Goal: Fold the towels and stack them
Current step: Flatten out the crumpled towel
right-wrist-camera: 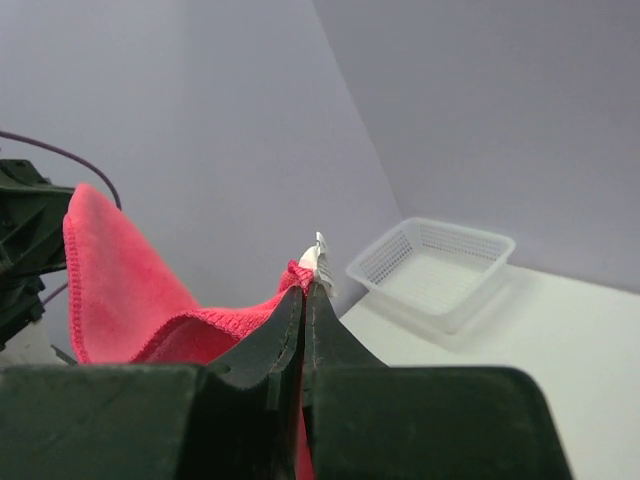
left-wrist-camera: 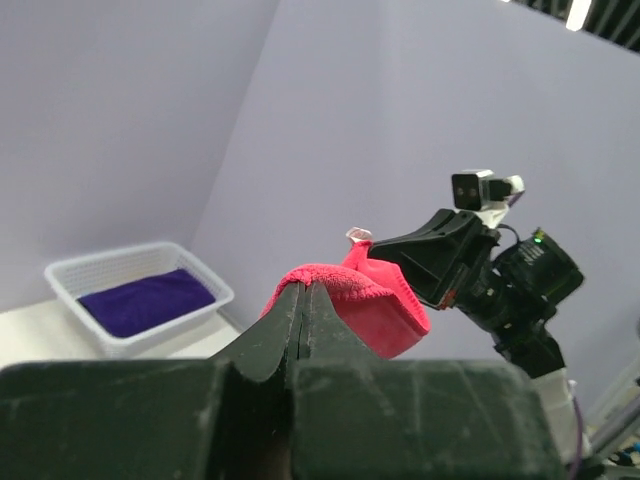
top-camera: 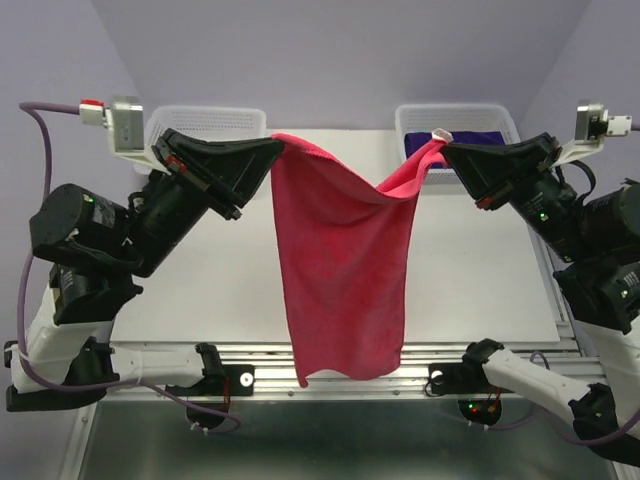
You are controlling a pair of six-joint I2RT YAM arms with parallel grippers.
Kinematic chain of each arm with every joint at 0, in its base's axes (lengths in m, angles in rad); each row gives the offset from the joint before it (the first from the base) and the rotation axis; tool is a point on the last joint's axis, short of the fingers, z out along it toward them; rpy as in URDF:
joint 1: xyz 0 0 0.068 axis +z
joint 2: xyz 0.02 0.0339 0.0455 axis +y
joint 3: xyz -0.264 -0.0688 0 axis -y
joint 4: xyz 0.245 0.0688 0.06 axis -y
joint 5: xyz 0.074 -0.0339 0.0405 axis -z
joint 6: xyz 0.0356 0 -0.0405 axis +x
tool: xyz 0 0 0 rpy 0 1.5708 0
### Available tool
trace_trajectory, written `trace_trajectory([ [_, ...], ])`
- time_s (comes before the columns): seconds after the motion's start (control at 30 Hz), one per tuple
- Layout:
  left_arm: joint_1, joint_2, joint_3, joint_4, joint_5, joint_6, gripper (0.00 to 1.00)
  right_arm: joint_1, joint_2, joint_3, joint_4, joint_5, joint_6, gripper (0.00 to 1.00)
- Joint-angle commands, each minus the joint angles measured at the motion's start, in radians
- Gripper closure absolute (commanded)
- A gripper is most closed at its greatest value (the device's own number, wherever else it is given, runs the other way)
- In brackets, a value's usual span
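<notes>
Top view: I see the pink-red towel (top-camera: 345,280) hanging in the air between the left gripper (top-camera: 268,148) and the right gripper (top-camera: 447,152), each clamped shut on one upper corner. The top edge sags in a shallow V, and the lower hem drapes past the near edge of the table (top-camera: 200,290). The cloth is a soft, napped rectangle, limp under its own weight. A purple towel (top-camera: 470,132) lies in the right basket (top-camera: 505,118), a white plastic mesh tub at the table's far right corner; the left basket (top-camera: 205,122) sits at the far left corner. Left wrist view: my left jaws are pressed together on a rolled, stitched hem. Right wrist view: the right jaws pinch the corner bearing a small white label (right-wrist-camera: 319,252). Risks, as I judge them: each hold takes only a thin bite of fabric, so pulling the arms apart could slip a corner free. Lowering with the top edge slack could lay the towel down creased, and the hanging hem may snag on the table's near edge.
</notes>
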Motion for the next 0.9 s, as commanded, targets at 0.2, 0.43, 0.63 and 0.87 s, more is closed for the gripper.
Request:
trace_trajectory([
  [0.2,0.185,-0.093,-0.467,0.21,-0.333,0.013,1.0,-0.006,0.011,-0.346,0.141,0.441,-0.039,0.99],
  [0.43,0.608,0.16,-0.51,0.323,0.068,-0.037,1.0,-0.006,0.231,-0.354,0.266,0.614,-0.104,0.99],
  [0.63,0.762,0.414,-0.36,0.354,0.2,-0.026,1.0,-0.041,0.47,-0.273,0.352,0.656,-0.164,0.99],
  [0.87,0.881,0.664,-0.174,0.33,0.312,0.006,1.0,-0.137,0.716,-0.119,0.383,0.553,-0.16,0.99],
])
